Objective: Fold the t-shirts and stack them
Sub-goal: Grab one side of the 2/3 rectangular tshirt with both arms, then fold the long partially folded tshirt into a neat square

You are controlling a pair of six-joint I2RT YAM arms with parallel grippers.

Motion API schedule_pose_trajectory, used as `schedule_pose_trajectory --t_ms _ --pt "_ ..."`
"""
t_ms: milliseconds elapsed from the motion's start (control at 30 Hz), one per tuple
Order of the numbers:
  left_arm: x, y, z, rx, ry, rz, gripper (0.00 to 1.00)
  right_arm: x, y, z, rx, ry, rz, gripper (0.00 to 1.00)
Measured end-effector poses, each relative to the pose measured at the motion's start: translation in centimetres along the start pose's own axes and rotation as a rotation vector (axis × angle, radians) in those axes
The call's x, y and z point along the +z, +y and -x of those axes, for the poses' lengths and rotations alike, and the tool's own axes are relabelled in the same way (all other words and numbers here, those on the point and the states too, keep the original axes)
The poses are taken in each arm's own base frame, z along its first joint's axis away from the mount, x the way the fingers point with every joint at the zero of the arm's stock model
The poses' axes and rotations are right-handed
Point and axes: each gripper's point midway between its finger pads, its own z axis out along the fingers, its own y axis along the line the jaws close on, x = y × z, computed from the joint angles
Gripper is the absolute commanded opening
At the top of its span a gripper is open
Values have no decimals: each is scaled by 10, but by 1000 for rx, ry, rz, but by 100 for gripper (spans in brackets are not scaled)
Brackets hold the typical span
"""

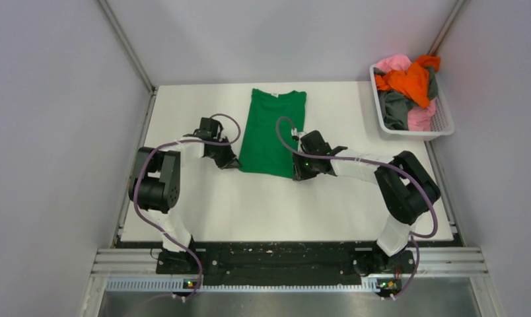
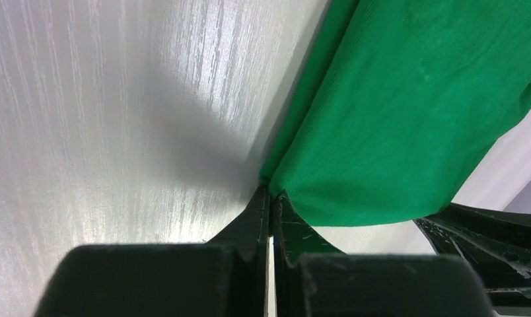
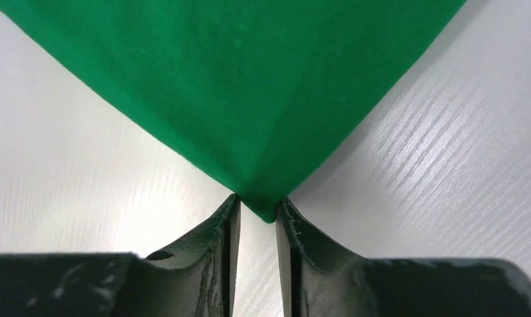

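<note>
A bright green t-shirt (image 1: 273,132) lies folded into a long strip on the white table (image 1: 203,205), neck at the far end. My left gripper (image 1: 228,162) is shut on its near left corner, and in the left wrist view the cloth (image 2: 395,119) rises from the tips of that gripper (image 2: 271,195). My right gripper (image 1: 296,173) is at the near right corner. In the right wrist view the corner of the shirt (image 3: 249,79) sits between the tips of that gripper (image 3: 256,205), with a narrow gap between the jaws.
A white mesh basket (image 1: 441,125) stands at the far right, jutting over the table's edge. It holds a heap of orange (image 1: 411,79), pink (image 1: 393,63) and dark grey (image 1: 395,105) shirts. Grey walls close in the left, back and right.
</note>
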Motion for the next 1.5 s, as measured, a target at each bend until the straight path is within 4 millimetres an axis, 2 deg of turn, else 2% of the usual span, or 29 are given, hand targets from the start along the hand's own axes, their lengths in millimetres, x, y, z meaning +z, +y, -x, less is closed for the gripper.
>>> schedule_pose_trajectory --t_ms 67,100,233,367,400,433,500,600,700,800,867,967,1067,1133,1367,1500 --pt "0 0 -2 1 -6 -4 0 0 -1 -2 0 10 -2 4" --pt "-1 0 -3 1 -8 -6 0 0 -1 -5 1 17 -4 0" --pt "-9 6 -25 -8 7 -1 0 -6 2 -19 7 47 28 0" --pt "-28 10 -74 11 83 42 0 -28 11 -54 18 156 91 0" --pt "-40 6 -86 28 99 47 0 -36 15 -62 21 184 114 0" --pt "-42 2 -92 46 107 42 0 -43 18 -66 20 201 130 0" --pt "-59 -16 -103 87 113 -12 0 -59 23 -68 21 216 163 0" --pt "-83 -35 -102 115 85 -79 0 -80 26 -64 26 216 205 0" --pt "-100 -55 -88 148 41 -136 0 -95 17 -43 71 168 225 0" --pt "-106 -74 -66 163 2 -180 0 -103 6 -7 111 70 238 0" --pt "-106 -87 -45 165 -28 -203 0 -108 0 19 127 -9 251 0" --pt "-101 -107 -1 162 -90 -222 0 -114 -8 61 140 -114 262 0" --pt "-97 -124 40 161 -168 -248 0 -110 -18 103 151 -197 262 0" --pt "-94 -128 59 155 -200 -251 0 -105 -25 126 157 -238 262 0" --pt "-71 -133 113 137 -256 -232 0 -83 -41 170 188 -272 295 0" --pt "-62 -133 132 127 -285 -219 0 -73 -53 187 210 -279 305 0"
